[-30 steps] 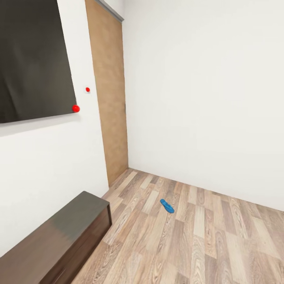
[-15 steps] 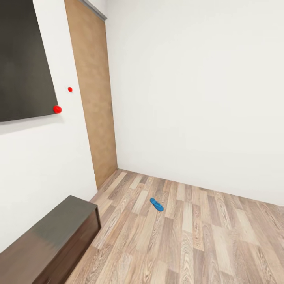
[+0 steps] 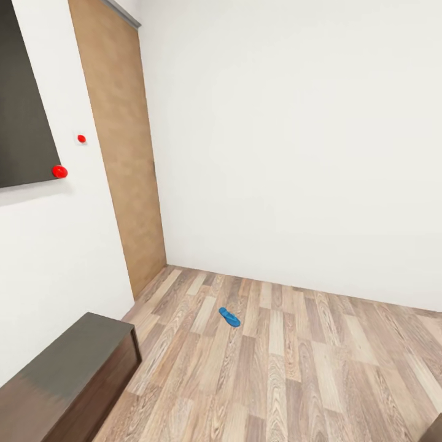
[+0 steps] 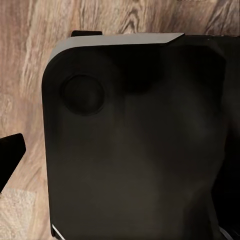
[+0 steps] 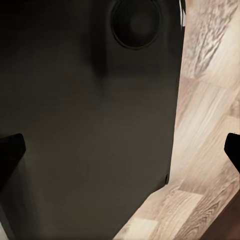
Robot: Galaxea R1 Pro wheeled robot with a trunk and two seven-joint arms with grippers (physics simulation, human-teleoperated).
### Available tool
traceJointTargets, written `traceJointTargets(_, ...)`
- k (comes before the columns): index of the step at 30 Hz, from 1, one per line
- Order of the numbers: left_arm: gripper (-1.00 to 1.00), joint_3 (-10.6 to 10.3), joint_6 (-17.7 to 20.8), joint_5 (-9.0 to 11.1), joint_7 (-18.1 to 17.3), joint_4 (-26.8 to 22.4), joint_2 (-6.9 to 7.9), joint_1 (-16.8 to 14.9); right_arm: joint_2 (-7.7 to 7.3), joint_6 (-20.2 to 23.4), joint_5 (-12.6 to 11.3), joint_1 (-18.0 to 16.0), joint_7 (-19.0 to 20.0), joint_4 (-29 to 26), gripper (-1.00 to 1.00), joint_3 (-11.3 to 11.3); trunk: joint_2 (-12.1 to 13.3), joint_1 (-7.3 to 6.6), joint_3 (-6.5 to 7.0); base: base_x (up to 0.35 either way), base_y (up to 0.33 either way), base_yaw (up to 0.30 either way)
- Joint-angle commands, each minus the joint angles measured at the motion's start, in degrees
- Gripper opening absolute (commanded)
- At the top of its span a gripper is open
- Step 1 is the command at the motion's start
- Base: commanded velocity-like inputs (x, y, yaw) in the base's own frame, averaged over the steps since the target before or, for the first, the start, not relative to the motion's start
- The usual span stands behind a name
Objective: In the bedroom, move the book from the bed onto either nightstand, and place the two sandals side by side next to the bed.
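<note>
My view has swung to the right; one blue sandal (image 3: 229, 317) lies on the wood floor (image 3: 307, 368) near the corner, well ahead. Both claws are open and empty. I should drive closer.

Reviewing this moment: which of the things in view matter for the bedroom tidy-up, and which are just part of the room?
Belongs to the job:
- blue sandal, lying alone on the wood floor

Just part of the room:
- long dark bench against the wall
- brown door
- dark wall panel
- two red dots on the wall
</note>
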Motion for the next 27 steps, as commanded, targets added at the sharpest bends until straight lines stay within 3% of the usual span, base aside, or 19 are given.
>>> traceJointTargets(1,1.0,0.1,-0.09,0.08,-0.03,-0.11,0.0,0.03,0.04,0.06,0.02,-0.01,-0.06,-0.01,1.0,-0.04,-0.02,0.0,-0.03,0.0,0.0,-0.192)
traceJointTargets(8,1.0,0.12,-0.09,0.09,-0.03,-2.44,0.01,0.03,0.09,0.06,0.02,-0.01,-0.06,-0.01,1.0,-0.32,-0.02,0.0,-0.03,0.0,0.0,-0.2)
traceJointTargets(27,1.0,0.13,-0.1,0.09,-0.03,-2.61,0.08,0.03,0.11,0.06,0.02,-0.01,-0.07,-0.01,1.0,-0.47,-0.02,0.0,-0.03,0.0,0.0,-0.219)
